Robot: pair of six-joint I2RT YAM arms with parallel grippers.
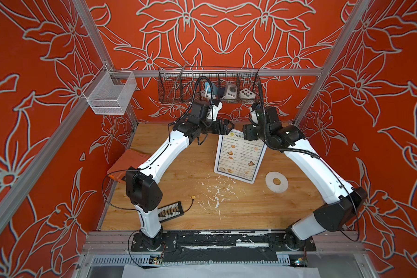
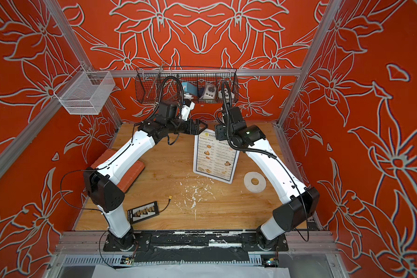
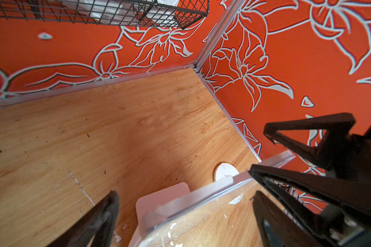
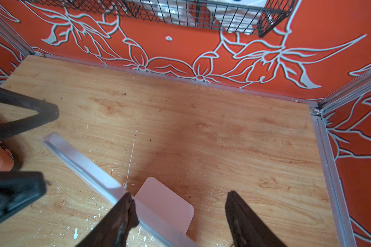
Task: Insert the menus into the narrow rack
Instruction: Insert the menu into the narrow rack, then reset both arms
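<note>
The menus (image 1: 238, 158) (image 2: 214, 158) show as one "DIM SUM" sheet behind the see-through front of the narrow rack (image 1: 249, 181) (image 2: 228, 181). The rack stands tilted on the wooden table on its white foot (image 4: 165, 201) (image 3: 163, 198). My left gripper (image 1: 228, 126) (image 3: 184, 213) is open at the rack's top left corner, and the top edge (image 3: 201, 192) runs between its fingers. My right gripper (image 4: 180, 216) is open over the top right corner. One of its fingers (image 4: 120, 216) touches the rack's top edge (image 4: 84, 164). In the top views its fingers are hidden under the wrist.
A long black wire basket (image 1: 208, 84) with small items hangs on the back wall, and a white mesh basket (image 1: 110, 92) on the left rail. A white disc (image 1: 276, 182), an orange case (image 1: 128, 163) and a black connector board (image 1: 170, 210) lie on the table.
</note>
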